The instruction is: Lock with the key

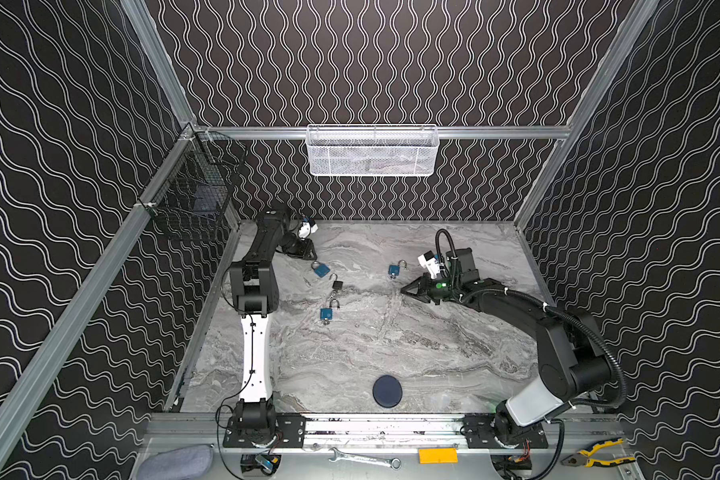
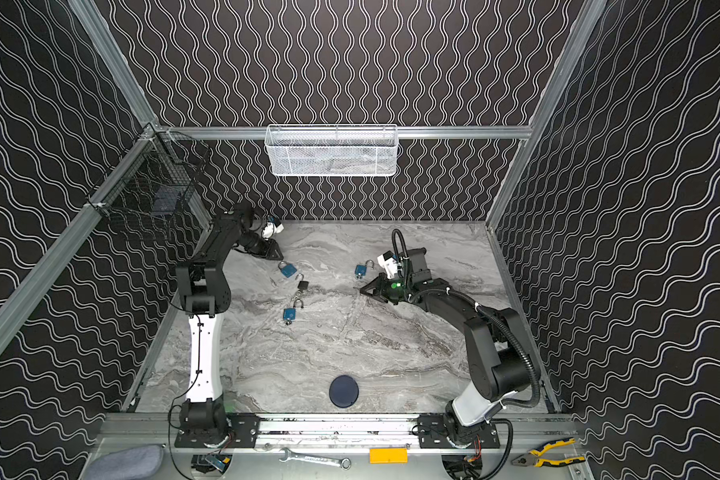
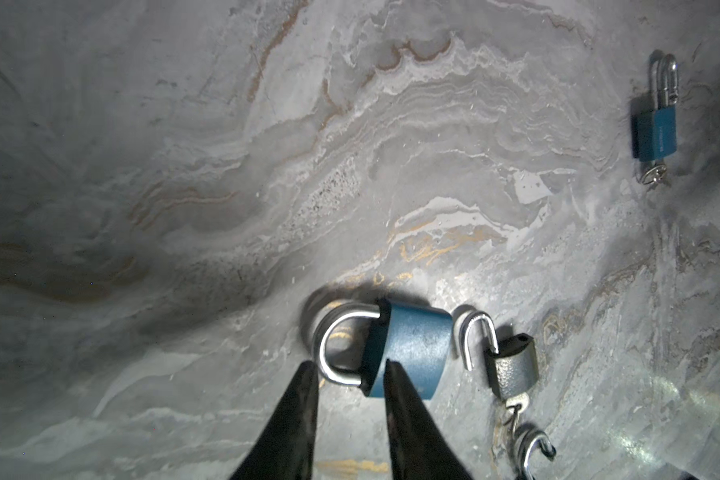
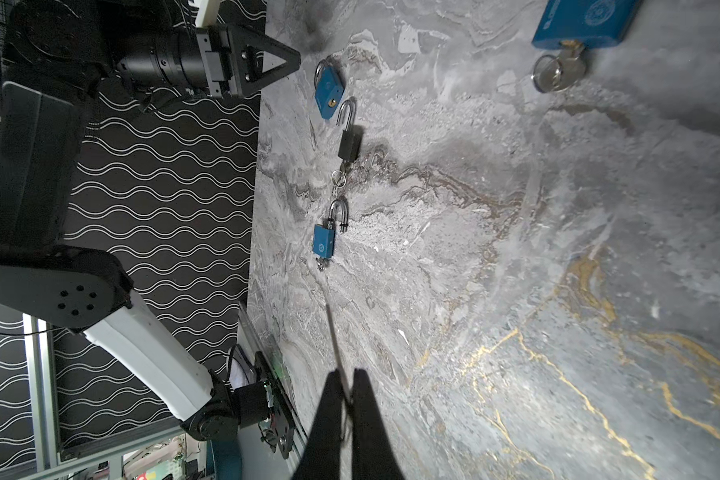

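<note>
Nearer than the dark disc (image 1: 387,390), on the metal front ledge, lie a grey cloth (image 1: 175,461), a wrench (image 1: 364,458), an orange block (image 1: 438,455) and yellow-handled pliers (image 1: 599,453). The disc itself sits flat on the marble table (image 1: 433,353). Beyond the disc and to its left, a first blue padlock (image 1: 327,313) lies with its shackle raised and a small key (image 4: 321,262) in its base. Just beyond it a grey padlock (image 1: 337,284) lies with its shackle swung open and a ringed key (image 4: 339,176) in its base. Beyond that a second blue padlock (image 1: 320,270) lies with its shackle pressed home and its keyhole bare. The left gripper (image 3: 348,370) hovers over this lock with its jaws a little apart, the fingertips straddling the place where shackle meets body, gripping nothing. Beyond the disc and slightly to its right, the right gripper (image 4: 346,374) is pressed closed on a thin metal strip (image 4: 334,332) that juts past its tips; whether that is a key seen edge-on I cannot tell. Just past it a third blue padlock (image 1: 394,271) lies open with a key on a ring (image 4: 560,72) in it. Farthest from the disc, two containers hang on the rails: a black wire basket (image 1: 171,216) far to its left holding a dark bluish block (image 1: 202,198), and a white mesh basket (image 1: 316,149) straight behind it, with something pale (image 1: 375,164) inside, blurred by the mesh
</note>
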Tool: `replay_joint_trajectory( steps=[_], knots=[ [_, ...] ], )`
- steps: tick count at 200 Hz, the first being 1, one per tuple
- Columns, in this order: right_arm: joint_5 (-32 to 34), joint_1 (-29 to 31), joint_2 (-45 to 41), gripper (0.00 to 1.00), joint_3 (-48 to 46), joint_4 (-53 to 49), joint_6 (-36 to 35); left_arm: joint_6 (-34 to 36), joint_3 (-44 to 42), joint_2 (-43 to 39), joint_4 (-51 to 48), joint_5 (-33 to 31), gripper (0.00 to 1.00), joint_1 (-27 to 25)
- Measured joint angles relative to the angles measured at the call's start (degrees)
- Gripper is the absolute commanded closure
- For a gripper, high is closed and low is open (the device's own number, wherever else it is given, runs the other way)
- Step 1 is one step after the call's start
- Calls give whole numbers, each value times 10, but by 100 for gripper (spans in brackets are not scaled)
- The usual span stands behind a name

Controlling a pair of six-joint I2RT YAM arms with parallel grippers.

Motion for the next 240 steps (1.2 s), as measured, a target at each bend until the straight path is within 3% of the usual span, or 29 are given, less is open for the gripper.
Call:
replay_joint_trajectory(
  steps=[37, 62, 97, 146, 198, 240],
  knots=[
    [2, 5, 11, 100, 0, 1, 0, -18, 1, 0, 19, -11, 59, 0],
    [16, 16, 35, 100, 26, -6, 0, -61, -50, -41, 54, -12, 55, 0],
    [49, 31, 91, 100, 110, -12, -3, -140, -194, -160, 162, 22, 53, 2],
    [78, 35, 208, 100, 257, -22, -4, -273, -466, -336, 316, 47, 50, 3],
    [95, 51, 323, 100, 421, -51, -9, -389, -736, -548, 428, 16, 46, 3],
    [108, 80, 399, 100, 540, -63, -10, -435, -868, -723, 454, -38, 36, 3]
  ],
)
